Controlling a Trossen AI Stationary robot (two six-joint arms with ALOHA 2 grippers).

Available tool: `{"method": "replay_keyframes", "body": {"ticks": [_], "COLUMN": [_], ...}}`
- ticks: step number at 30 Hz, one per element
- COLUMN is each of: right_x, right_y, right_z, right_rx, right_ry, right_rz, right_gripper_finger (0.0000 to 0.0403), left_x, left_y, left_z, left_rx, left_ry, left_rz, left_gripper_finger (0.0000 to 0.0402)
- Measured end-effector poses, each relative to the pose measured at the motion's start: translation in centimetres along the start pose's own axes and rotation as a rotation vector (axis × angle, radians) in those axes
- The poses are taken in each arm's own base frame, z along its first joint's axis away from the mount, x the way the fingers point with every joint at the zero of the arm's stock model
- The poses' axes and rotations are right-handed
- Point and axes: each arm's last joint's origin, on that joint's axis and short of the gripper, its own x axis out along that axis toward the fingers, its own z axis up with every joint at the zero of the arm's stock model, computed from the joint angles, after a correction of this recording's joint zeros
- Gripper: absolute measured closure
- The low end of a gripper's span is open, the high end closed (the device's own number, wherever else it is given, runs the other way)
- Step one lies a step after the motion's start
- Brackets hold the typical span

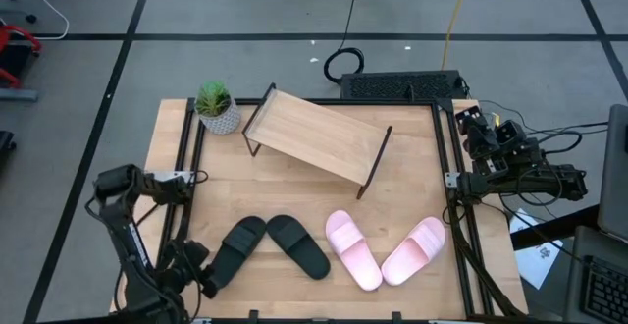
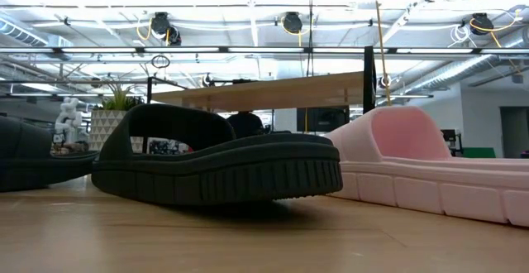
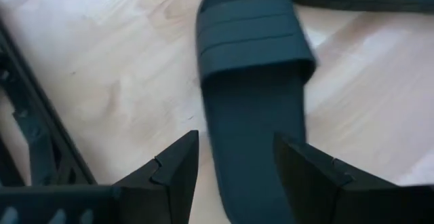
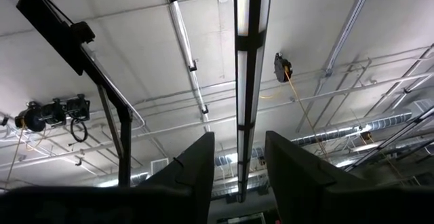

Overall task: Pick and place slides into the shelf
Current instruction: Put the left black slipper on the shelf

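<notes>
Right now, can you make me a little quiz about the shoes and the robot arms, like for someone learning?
1. How many slides lie on the table, and in which colours?
2. True or false: a slide already sits on the shelf.
3. Which gripper is at a black slide: A left, B right?

Key:
1. Four: two black slides, two pink slides.
2. False; the shelf is bare.
3. A. The left gripper is open with its fingers above the black slide's heel; the right gripper is parked at the table's right edge, pointing up at the ceiling.
</notes>
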Motion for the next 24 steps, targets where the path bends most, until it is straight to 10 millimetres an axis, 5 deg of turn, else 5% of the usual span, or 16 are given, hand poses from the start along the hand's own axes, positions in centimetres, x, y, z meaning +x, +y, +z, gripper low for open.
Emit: {"method": "replay_keyframes", "body": {"ticks": [14, 24], "right_x": [0.0, 0.0], "right_y": [0.0, -0.1], "right_z": [-0.1, -0.2], "right_rx": [0.001, -0.010], "right_ry": [0.014, 0.024], "right_rz": [-0.007, -0.010], "right_gripper_finger": [0.0282, 0.0282], "left_x": [0.9, 0.9], "left_y": [-1.5, -2.7], "left_z": [3.9, 3.1], "left_rx": [0.401, 0.510], "left_ry": [0.020, 0.113], "left_rz": [0.014, -0.103], "left_gripper_finger": [0.0211, 0.0211]}}
